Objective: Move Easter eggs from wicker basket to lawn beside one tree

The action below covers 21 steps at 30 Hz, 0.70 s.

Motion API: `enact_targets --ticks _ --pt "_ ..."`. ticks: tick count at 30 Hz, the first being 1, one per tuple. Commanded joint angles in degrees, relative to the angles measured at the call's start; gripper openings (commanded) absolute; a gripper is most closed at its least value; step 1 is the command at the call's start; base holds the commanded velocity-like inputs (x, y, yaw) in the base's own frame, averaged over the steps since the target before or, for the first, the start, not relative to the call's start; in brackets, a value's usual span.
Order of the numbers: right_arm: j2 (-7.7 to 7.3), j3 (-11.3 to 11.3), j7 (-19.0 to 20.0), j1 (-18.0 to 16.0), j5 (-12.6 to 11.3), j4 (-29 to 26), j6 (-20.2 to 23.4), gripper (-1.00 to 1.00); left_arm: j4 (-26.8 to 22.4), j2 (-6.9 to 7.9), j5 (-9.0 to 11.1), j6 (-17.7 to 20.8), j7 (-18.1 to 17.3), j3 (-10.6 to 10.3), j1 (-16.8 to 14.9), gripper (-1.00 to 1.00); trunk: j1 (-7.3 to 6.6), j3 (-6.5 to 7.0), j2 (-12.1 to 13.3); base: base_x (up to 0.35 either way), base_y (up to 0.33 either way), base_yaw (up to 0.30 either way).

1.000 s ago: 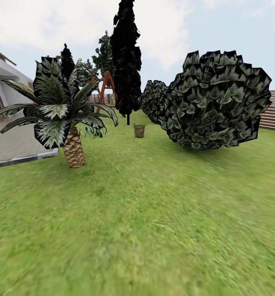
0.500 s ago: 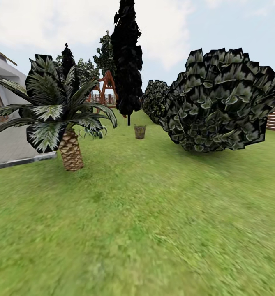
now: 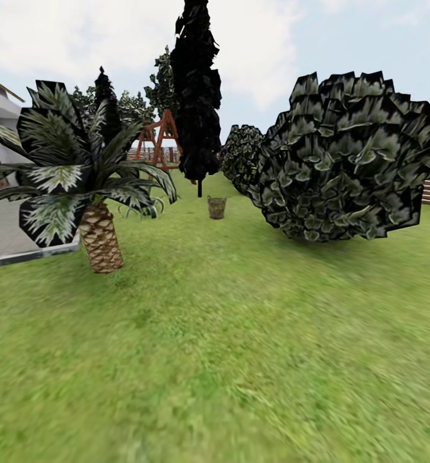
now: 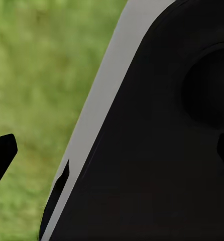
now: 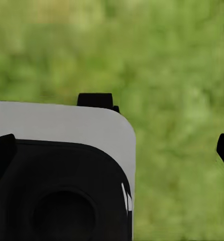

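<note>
Far ahead, the tan woven basket [image 3: 217,208] stands upright on the lawn [image 3: 240,334]; both end effectors' fingertips sit spread, holding nothing.

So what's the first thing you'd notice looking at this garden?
Probably the huge round dark-green bush on the right, and the short palm with a scaly trunk on the left. Between them, far off on the lawn, a small wicker basket stands before a tall black cypress.

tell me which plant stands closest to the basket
The tall black cypress, right behind the basket. The palm stands far off to the left, nearer the camera, and the round bush to the right.
</note>
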Motion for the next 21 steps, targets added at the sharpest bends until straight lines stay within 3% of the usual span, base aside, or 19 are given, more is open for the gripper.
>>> enact_targets --ticks 1,21 --pt "0.00 0.00 0.06 -0.03 0.01 0.06 -0.19 1.00 -0.10 0.00 0.20 0.06 0.02 0.16 0.02 1.00 0.03 -0.05 -0.02 0.312 -0.142 0.000" --pt "0.02 0.00 0.06 -0.03 0.05 -0.01 -0.19 1.00 -0.10 0.00 0.20 0.10 0.01 0.16 0.02 1.00 0.03 -0.05 -0.02 0.312 -0.140 0.000"
